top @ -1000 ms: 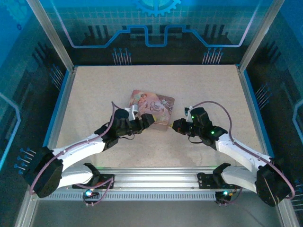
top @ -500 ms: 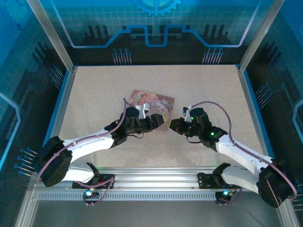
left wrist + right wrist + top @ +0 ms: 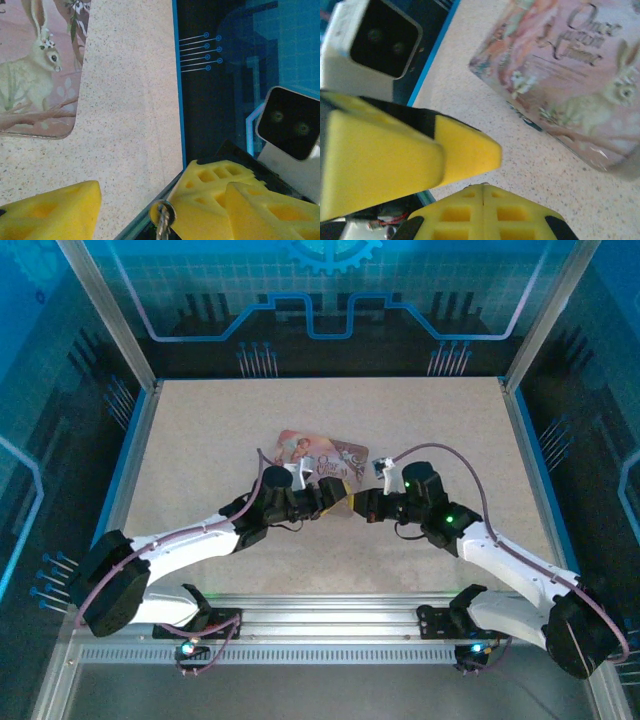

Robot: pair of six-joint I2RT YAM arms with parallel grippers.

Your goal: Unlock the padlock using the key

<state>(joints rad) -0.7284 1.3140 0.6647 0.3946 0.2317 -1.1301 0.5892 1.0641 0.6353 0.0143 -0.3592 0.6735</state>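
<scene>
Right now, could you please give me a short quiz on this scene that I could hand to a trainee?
1. True or false: the right gripper is shut.
2. Which animal is pictured on the pink tin? A) cat B) rabbit C) owl
3. In the left wrist view, what sticks out at the right gripper's tip, between the fingers of the left gripper?
Key: 1 true; 2 B; 3 a small silvery metal piece, seemingly the key.
</scene>
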